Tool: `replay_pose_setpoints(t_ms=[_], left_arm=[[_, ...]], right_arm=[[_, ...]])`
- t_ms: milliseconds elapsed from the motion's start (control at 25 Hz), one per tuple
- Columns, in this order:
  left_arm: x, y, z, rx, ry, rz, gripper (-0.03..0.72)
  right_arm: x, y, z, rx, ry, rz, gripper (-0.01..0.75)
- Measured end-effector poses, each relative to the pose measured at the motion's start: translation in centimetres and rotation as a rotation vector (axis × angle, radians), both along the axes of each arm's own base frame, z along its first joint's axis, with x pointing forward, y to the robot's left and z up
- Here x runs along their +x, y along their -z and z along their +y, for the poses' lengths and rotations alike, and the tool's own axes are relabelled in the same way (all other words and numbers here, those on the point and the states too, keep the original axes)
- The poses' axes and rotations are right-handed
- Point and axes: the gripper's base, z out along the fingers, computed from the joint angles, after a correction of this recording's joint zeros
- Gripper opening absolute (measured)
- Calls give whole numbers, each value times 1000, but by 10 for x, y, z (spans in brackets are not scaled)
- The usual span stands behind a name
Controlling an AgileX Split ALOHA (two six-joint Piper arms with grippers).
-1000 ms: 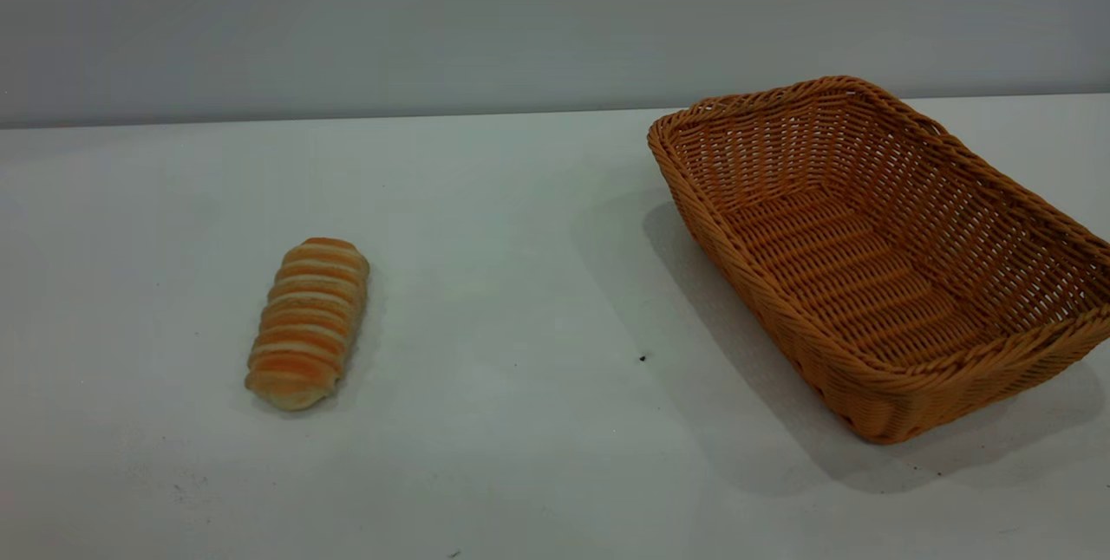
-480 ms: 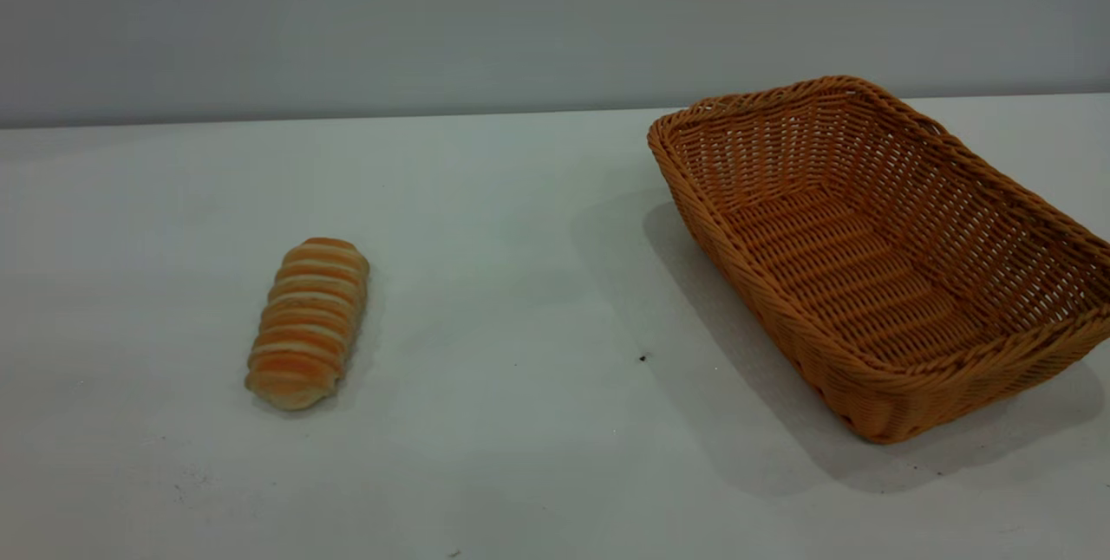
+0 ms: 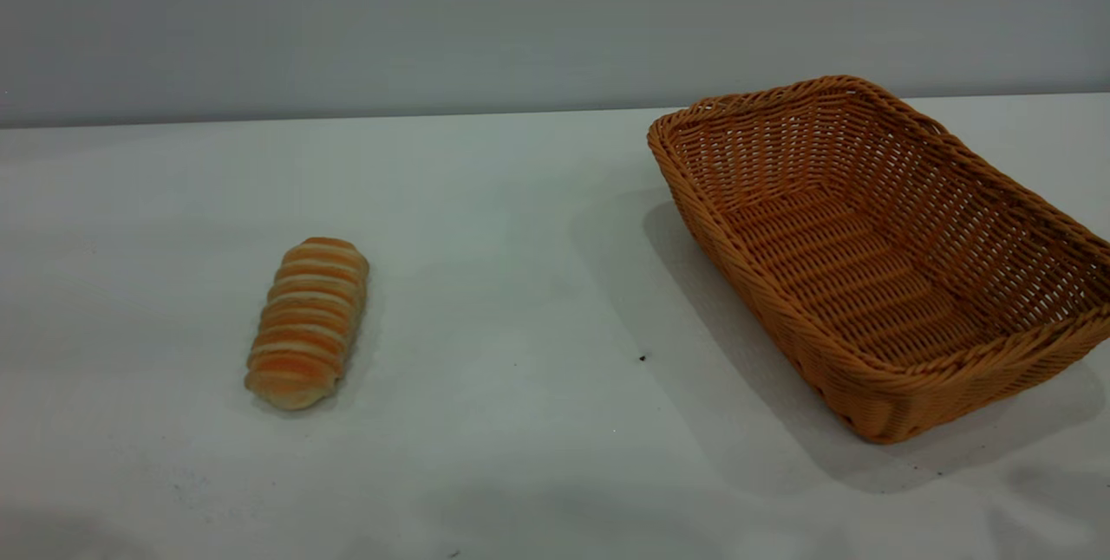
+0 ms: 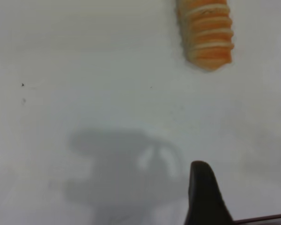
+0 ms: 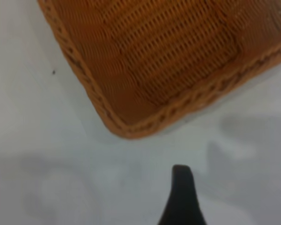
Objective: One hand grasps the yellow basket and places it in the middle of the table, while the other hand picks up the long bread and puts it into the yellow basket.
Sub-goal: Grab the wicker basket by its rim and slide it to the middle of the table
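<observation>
The long bread (image 3: 308, 322), striped orange and cream, lies on the white table (image 3: 520, 222) at the left. The yellow basket (image 3: 763, 300) stands empty at the right, skewed to the table edge. No gripper shows in the exterior view. In the left wrist view the bread (image 4: 206, 33) lies apart from my left gripper (image 4: 246, 190), which hovers over bare table with one dark finger (image 4: 202, 192) showing and the other at the frame edge, open and empty. In the right wrist view a basket corner (image 5: 112, 117) lies a short way from my right gripper (image 5: 232, 192), open and empty.
A grey wall runs behind the table's far edge. Small dark specks (image 3: 643, 358) dot the tabletop between bread and basket. Faint arm shadows lie along the near edge (image 3: 555, 508).
Bread and basket have not moved. Soft shadows have spread onto the table's near edge in the exterior view, at the lower left, middle and lower right.
</observation>
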Motion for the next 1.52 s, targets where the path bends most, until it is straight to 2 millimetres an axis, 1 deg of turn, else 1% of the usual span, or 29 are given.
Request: replay_pose_setpoints(t_ms=[240, 360, 440, 640, 840, 1200, 1400, 1520], left_arm=[[-2, -2, 0, -5, -2, 13, 490], [-4, -4, 0, -8, -3, 4, 490], [-6, -6, 0, -11, -3, -7, 490], [-12, -12, 1, -17, -3, -40, 490], [-17, -17, 2, -23, -3, -72, 490], [-17, -17, 2, -23, -3, -71, 490], [-17, -17, 2, -23, -3, -71, 490], [-17, -17, 2, -23, -3, -71, 490]], right_arm=[[45, -4, 10, 27, 44, 34, 589], [63, 4, 15, 37, 81, 100, 589], [69, 14, 16, 49, 122, 150, 586], [79, 43, 6, 74, 271, 283, 581], [88, 61, 5, 141, 380, 313, 581], [96, 91, 8, 157, 431, 372, 581], [100, 105, 8, 154, 444, 375, 581], [102, 119, 8, 149, 456, 397, 576]])
